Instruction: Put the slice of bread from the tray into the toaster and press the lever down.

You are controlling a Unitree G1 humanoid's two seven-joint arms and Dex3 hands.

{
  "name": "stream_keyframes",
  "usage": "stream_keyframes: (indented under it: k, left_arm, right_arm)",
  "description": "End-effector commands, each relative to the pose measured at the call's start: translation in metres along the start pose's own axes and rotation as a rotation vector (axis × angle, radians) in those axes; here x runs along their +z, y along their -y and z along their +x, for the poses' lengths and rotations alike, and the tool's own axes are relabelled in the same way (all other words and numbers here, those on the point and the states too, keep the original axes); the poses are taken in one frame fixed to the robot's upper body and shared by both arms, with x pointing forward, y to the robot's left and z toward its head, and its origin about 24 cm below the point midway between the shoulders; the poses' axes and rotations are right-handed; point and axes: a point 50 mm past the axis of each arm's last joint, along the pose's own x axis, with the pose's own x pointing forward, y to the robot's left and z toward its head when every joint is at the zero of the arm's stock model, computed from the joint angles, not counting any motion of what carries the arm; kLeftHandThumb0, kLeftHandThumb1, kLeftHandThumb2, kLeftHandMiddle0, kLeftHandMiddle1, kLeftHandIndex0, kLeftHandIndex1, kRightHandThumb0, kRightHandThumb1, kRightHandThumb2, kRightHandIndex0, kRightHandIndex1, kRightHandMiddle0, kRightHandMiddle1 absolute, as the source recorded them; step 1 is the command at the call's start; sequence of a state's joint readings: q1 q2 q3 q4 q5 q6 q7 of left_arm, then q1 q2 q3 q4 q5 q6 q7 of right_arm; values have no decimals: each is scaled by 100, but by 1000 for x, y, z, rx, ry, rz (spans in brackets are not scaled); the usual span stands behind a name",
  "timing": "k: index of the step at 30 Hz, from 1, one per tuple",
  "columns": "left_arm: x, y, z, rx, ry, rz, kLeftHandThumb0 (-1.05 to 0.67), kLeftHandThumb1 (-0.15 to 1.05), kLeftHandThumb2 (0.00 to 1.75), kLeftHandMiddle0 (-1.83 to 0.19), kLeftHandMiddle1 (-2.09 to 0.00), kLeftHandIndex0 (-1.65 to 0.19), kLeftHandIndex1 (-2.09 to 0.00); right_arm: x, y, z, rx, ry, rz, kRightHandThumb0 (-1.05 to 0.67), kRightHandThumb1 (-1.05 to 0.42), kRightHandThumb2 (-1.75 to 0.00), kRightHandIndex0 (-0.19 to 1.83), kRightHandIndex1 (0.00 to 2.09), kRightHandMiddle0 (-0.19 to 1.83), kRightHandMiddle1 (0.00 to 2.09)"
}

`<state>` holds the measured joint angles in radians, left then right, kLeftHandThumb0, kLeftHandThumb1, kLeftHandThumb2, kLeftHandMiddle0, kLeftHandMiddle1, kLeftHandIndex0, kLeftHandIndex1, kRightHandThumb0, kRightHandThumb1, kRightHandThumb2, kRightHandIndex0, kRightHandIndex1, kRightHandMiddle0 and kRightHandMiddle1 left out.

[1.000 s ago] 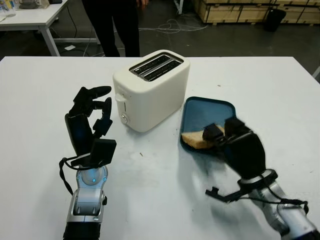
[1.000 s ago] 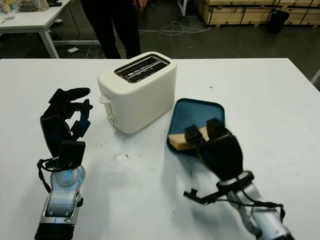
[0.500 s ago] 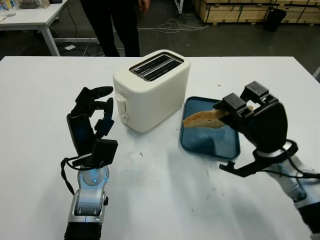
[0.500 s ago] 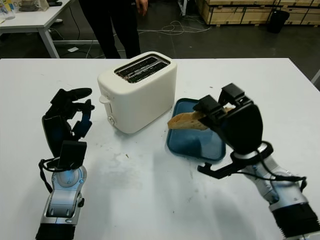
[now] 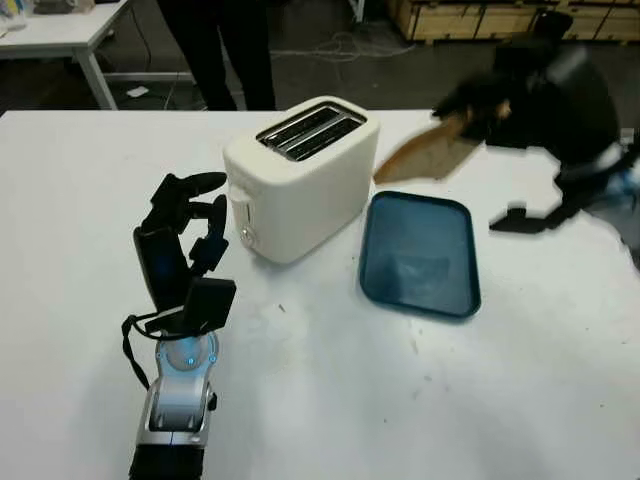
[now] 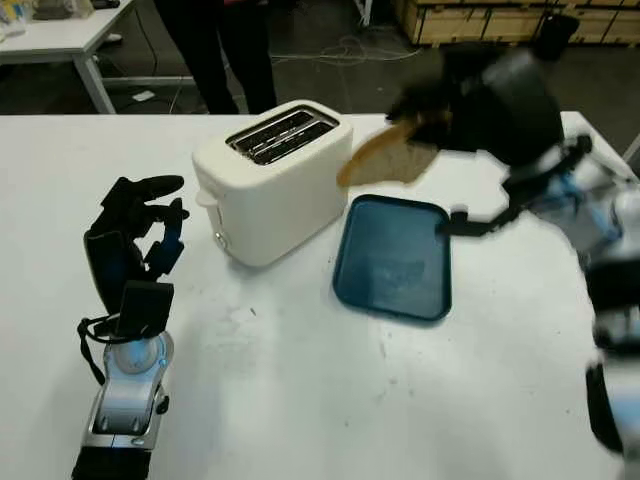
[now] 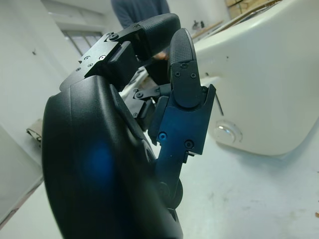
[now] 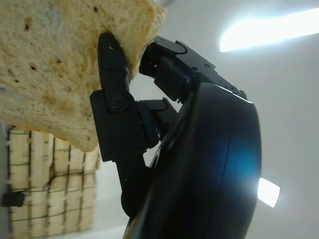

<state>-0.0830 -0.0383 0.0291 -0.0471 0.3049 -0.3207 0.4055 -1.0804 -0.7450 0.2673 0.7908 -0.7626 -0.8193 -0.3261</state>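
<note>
The right hand [image 5: 545, 95] is raised above the desk [image 5: 320, 400], grasping the slice of bread [image 5: 428, 155], which sticks out from its fingers [image 8: 115, 94] toward the toaster [image 5: 300, 180] and hangs over the far end of the blue tray [image 5: 420, 255]. The left hand [image 5: 180, 245], fingers curled and holding nothing, sits just beside the toaster's lever [image 5: 240, 197]

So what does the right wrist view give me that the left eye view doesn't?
Right wrist view: close up, the right hand's fingers pinching the bread slice at its edge.
Left eye view: the toaster with its slots, the blue tray with nothing in it, and the left hand beside the toaster.
Both: the right hand gripping the bread slice, held above the table.
</note>
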Motion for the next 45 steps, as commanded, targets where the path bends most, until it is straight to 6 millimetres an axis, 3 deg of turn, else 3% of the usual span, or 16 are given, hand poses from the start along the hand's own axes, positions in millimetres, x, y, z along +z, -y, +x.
stream_keyframes:
  k: [1,6,9,16,25,34,45]
  left_arm:
    - [2,0,1,-2,10,-1,-46,92,35,-65,-126,-66,-86]
    - [1,0,1,-5,13,-2,-45,92,35,-65,-127,-65,-86]
    - [1,0,0,-4,11,8,-46,92,35,-65,-127,-66,-86]
    - [1,1,0,-1,4,-1,-46,92,36,-65,-127,-65,-85]
    - [1,2,0,-8,13,0,-46,92,36,-65,-126,-66,-85]
    - [1,0,-1,0,3,7,-48,92,36,-66,-125,-67,-85]
    - [0,-1,-2,8,4,9,-49,92,36,-65,-126,-67,-86]
  right_arm:
    - [3,8,24,0,42,-11,-43,-92,-13,98,160,94,127]
    - [6,16,61,8,31,-64,-60,-92,-34,105,173,83,166]
    - [13,18,77,16,51,-104,-63,-92,-45,112,174,81,174]
    - [29,16,101,38,92,-169,-56,-92,-28,118,175,89,175]
    - [46,-6,110,73,192,-335,-56,-92,-34,116,175,87,175]
    - [55,-23,111,104,212,-364,-55,-92,-33,114,175,77,174]
    - [62,-35,111,153,232,-403,-52,-92,-26,114,175,87,175]
